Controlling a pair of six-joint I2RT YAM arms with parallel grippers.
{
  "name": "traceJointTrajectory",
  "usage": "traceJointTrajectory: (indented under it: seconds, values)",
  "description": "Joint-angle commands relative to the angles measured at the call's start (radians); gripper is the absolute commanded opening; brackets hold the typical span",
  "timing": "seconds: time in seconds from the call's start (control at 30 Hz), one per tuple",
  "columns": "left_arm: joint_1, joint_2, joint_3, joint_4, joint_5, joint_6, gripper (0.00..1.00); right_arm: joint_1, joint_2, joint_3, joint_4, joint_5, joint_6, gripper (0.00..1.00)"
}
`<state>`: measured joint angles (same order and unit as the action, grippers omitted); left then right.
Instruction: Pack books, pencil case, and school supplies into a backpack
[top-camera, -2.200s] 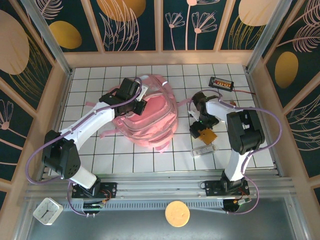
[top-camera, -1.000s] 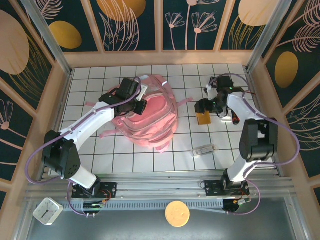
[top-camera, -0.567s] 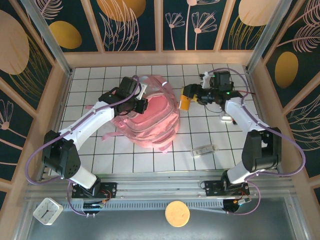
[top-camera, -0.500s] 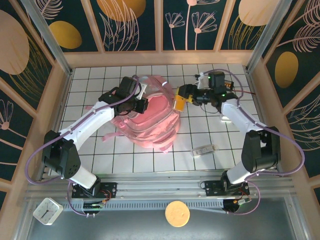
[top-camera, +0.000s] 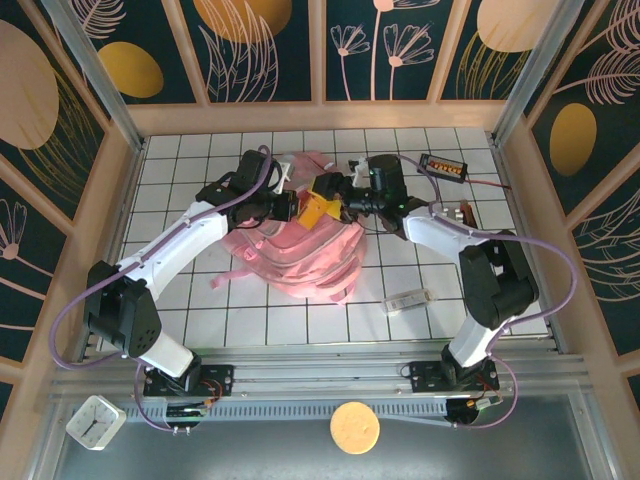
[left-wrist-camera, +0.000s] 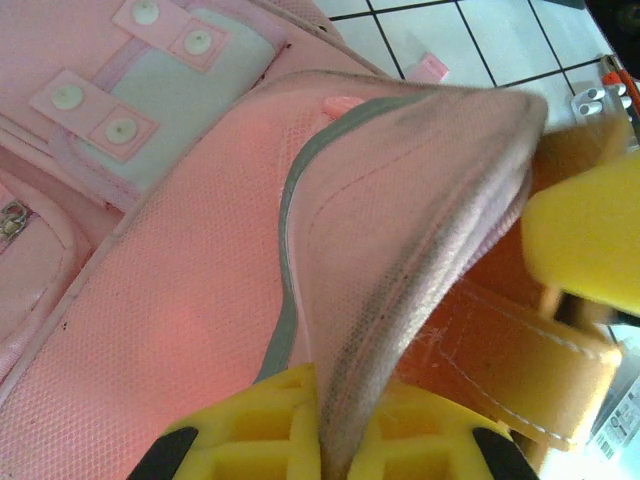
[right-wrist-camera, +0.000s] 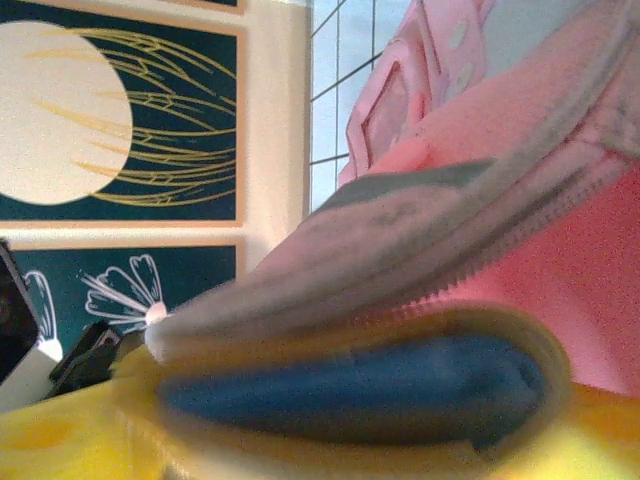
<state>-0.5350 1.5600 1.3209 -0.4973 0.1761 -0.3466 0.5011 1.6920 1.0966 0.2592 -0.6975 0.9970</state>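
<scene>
Pink fabric fills the middle of the white-tiled table (top-camera: 180, 170): the backpack (top-camera: 300, 262) lies there, the biggest thing I can see, with its mouth turned toward the back wall. My left gripper (top-camera: 277, 207) is clenched on the backpack's opening flap (left-wrist-camera: 400, 200). In the left wrist view its yellow fingers (left-wrist-camera: 240, 435) pinch the grey-trimmed rim from both sides, and the flap arches up away from them.

My right gripper (top-camera: 330, 197) reaches in from the right, over the mouth of the bag and just beside the left gripper. The small orange-brown square book (top-camera: 315, 208) is at its tips, right at the opening. From the left wrist camera the book (left-wrist-camera: 500, 340) sits just under the lifted flap, tilted, with pale stitching along one edge. One yellow finger (left-wrist-camera: 585, 235) of the right gripper is against its upper part. I cannot tell whether those jaws are clamping the book or have let go of it. The right wrist view is badly blurred: pink backpack fabric (right-wrist-camera: 560, 230) and a grey zipper edge very close to the lens, and in front of them a blue shape with yellow around it that I cannot make out.

The whitish-grey block (top-camera: 408, 298) lies on the tiles well to the right of the backpack, nearer my side. A black gadget (top-camera: 443, 166) with orange digits sits at the back right.
</scene>
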Motion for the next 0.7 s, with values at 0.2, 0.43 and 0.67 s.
traceJointTrajectory:
  seconds: [0.2,0.43,0.67]
  values:
    - [-0.006,-0.069,0.041,0.117,-0.004,-0.033,0.00,0.014,-0.013,0.008,-0.077,0.065,-0.051,0.99]
    - [-0.005,-0.057,0.054,0.118,0.007,-0.027,0.00,0.014,-0.049,0.049,-0.281,0.140,-0.213,0.98]
    - [-0.005,-0.051,0.052,0.116,0.010,-0.013,0.00,-0.021,-0.039,0.127,-0.490,0.127,-0.374,0.91]
